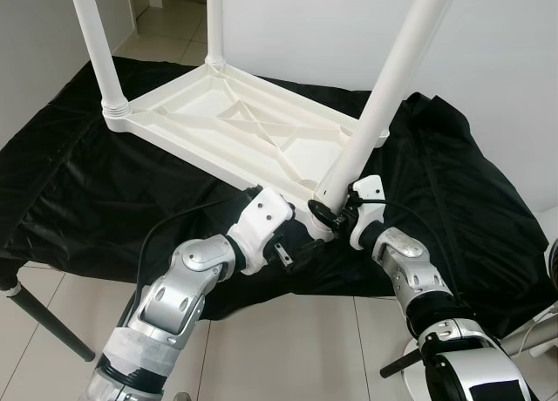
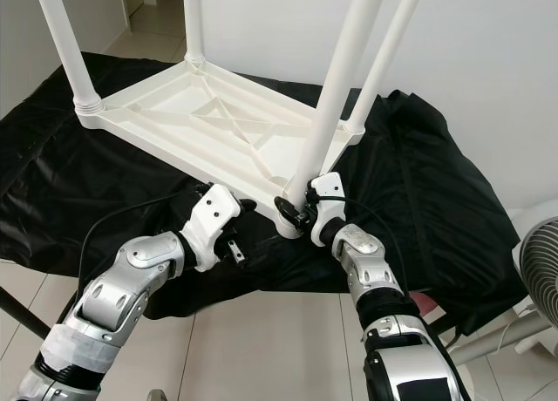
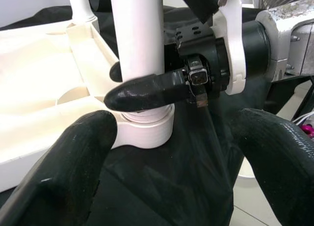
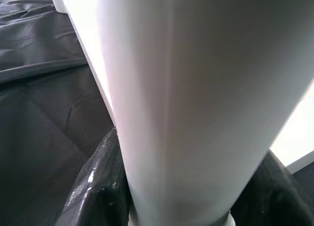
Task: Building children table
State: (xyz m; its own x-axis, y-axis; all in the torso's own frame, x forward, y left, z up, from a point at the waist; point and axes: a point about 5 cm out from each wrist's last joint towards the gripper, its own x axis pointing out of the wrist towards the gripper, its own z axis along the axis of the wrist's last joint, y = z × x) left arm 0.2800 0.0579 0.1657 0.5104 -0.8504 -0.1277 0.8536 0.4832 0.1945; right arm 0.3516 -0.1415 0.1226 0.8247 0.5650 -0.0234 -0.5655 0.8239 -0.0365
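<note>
Silver forearms reach up from the lower edge of the head view, meeting at the near corner of the upturned white children table [image 1: 253, 126]. That table lies upside down on a counter draped in black cloth [image 1: 105, 200], its ribbed underside facing up and its legs rising out of the corner sockets.

At the near corner, around 5 o'clock on the tabletop, the near leg [image 1: 384, 96] leans up toward 1 o'clock from its socket [image 3: 147, 130]. The right end effector [image 3: 147, 88] is pinching this leg just above the socket: one black finger crosses the front of the tube and the tip of the other shows behind it. In the right wrist view the white tube sits between the two dark fingers [image 4: 98, 186], touching both.

The left end effector [image 1: 301, 251] sits just beside the same corner, at about 8 o'clock from the socket, over the black cloth. Its two fingers [image 3: 59, 172] are spread wide apart and hold nothing.

Farther out, the back left leg [image 1: 96, 44] stands upright at 10 o'clock, with another leg [image 1: 214, 22] at 12 o'clock. Beyond the cloth lies a pale tiled floor [image 1: 296, 349], and a fan [image 2: 539, 253] stands at 4 o'clock.
</note>
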